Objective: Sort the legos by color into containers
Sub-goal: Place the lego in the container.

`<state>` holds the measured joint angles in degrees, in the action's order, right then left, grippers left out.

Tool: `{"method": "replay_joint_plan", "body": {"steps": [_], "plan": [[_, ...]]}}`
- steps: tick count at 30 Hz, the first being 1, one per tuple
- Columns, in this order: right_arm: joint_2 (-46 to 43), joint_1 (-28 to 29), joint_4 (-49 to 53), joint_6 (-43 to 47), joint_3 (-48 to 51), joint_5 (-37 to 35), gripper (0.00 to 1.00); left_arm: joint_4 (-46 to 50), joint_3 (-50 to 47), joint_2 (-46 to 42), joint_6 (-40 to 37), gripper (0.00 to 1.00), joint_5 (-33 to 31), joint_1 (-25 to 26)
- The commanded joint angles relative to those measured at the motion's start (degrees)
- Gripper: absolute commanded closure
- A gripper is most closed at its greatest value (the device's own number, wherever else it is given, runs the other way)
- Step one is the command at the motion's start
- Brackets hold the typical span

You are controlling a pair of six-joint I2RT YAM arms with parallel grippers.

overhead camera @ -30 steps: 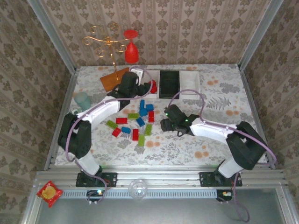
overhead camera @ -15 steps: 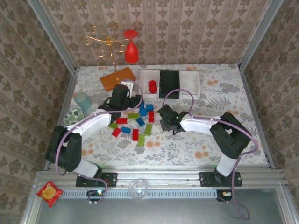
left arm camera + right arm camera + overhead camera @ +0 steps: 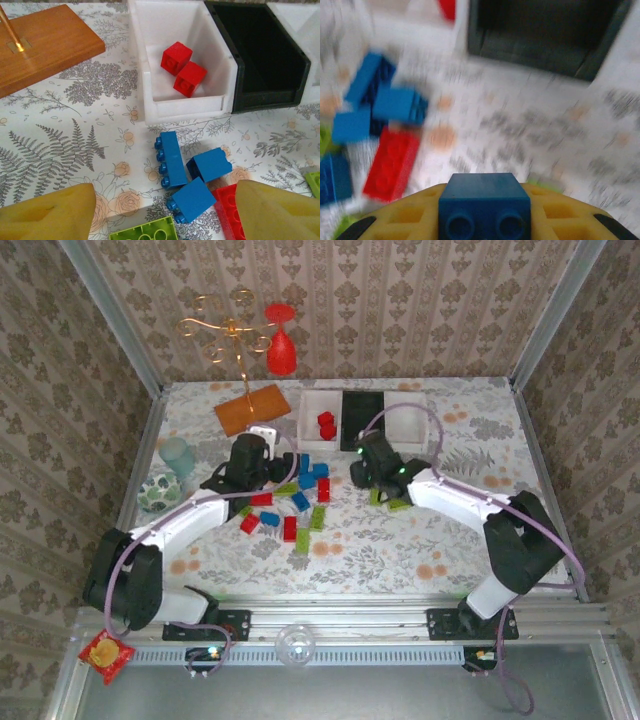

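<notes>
Floral-patterned table (image 3: pixel 400 560), with three trays lined up at its far edge and loose bricks (image 3: pixel 295 502) spread in front of them.

Two red bricks (image 3: pixel 176 57) are seen lying in the left white tray (image 3: pixel 150 60), which is set touching the black tray (image 3: pixel 265 97); the right white tray (image 3: pixel 408 420) is placed on the black tray's other side. The loose bricks, in blue, red and lime green, are scattered between the two arms. The left gripper (image 3: pixel 258 466) is held over them with its yellow pads (image 3: pixel 50 215) spread wide and nothing between them; three blue bricks (image 3: pixel 170 160) lie just ahead of it, near the left white tray. A dark blue brick (image 3: pixel 484 205) is clamped in the right gripper (image 3: pixel 366 472), which is held above the table near the front of the black tray. The right wrist view is blurred.
</notes>
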<state>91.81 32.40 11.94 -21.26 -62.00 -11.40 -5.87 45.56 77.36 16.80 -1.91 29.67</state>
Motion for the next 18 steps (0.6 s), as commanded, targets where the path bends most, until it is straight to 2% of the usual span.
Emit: {"method": "replay_joint_plan", "body": {"steps": [1,8,14,16,18], "plan": [[1.67,-4.21,-3.70,-1.02,-4.82,2.94,0.69,-2.54,-1.64,-2.49,1.66,0.23,-0.42,-0.49],[14.14,-10.14,-6.80,-1.24,-17.31,2.79,0.68,-1.62,-3.81,-5.06,1.66,0.17,0.06,-0.73],[28.88,-12.49,-0.83,-0.50,-33.06,4.40,0.62,1.71,-4.98,-7.28,1.76,0.16,-1.65,-1.00],[32.74,-13.04,-0.06,-0.19,-36.88,4.64,0.58,3.47,-5.68,-7.87,3.61,0.16,-3.55,-1.72],[35.09,-13.62,0.44,0.44,-39.73,6.22,0.50,5.18,-6.95,-8.73,5.20,0.16,-2.68,-3.13]]}}
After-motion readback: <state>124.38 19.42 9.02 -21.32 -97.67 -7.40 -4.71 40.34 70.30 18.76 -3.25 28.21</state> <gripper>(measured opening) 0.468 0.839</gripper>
